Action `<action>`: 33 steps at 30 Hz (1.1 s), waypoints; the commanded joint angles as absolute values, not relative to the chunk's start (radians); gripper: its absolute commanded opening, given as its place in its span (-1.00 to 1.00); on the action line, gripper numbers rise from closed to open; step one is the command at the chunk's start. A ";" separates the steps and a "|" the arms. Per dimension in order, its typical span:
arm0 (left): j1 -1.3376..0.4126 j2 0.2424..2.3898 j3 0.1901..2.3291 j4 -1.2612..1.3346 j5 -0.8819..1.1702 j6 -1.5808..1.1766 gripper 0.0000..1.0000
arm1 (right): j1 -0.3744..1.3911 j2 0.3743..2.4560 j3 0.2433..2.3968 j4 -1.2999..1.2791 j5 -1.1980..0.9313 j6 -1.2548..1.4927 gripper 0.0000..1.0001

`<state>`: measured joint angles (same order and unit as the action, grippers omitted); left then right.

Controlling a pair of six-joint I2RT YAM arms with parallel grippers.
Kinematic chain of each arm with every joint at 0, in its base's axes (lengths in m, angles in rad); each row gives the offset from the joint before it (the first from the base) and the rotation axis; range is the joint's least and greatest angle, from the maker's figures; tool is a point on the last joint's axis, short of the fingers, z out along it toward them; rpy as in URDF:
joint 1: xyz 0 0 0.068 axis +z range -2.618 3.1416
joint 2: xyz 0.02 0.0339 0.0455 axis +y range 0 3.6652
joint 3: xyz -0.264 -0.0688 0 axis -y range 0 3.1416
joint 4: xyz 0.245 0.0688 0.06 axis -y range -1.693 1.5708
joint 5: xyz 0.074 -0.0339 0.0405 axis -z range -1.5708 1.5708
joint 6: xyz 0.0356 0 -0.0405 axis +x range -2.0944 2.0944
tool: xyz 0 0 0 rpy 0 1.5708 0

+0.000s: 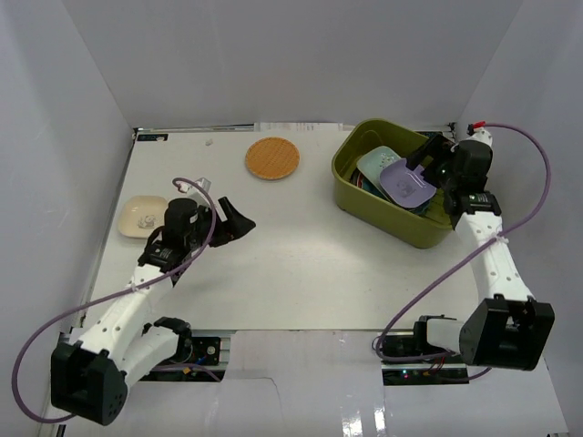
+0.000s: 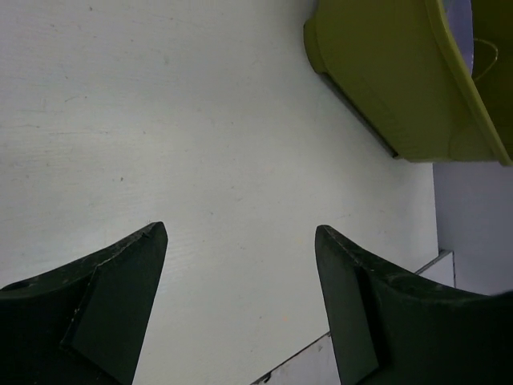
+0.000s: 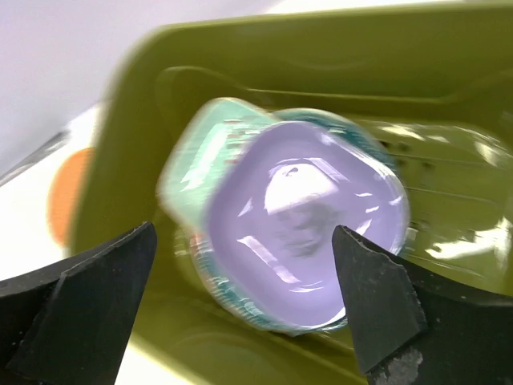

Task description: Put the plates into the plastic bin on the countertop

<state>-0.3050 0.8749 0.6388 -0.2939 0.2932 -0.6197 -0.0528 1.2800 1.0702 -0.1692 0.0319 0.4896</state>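
- Right gripper [image 3: 242,241] over the plastic bin [image 1: 383,218] at 2 o'clock: jaws wide, gripping nothing.
- Lavender plate [image 1: 407,182] lies inside the bin.
- Left gripper [image 2: 240,233]: wide open, empty, above the countertop [image 1: 301,264].
- Orange plate [image 1: 272,157] at 12 o'clock, cream plate [image 1: 145,217] at 9.

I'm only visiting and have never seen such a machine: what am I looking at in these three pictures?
This is a robot with a left arm and a right arm, bolted at the near edge of a white countertop. The wide picture comes from a camera above; the other two come from cameras on each wrist. The left pincer is open over bare counter. The right pincer is open above the olive-green bin, where a lavender plate lies over a mint plate. An orange plate and a cream plate wait on the counter. Nothing is held.
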 commanded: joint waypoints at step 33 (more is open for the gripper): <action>-0.222 2.273 1.419 0.201 -0.025 -1.038 -0.49 | 0.824 0.969 0.581 0.281 -0.149 0.515 0.57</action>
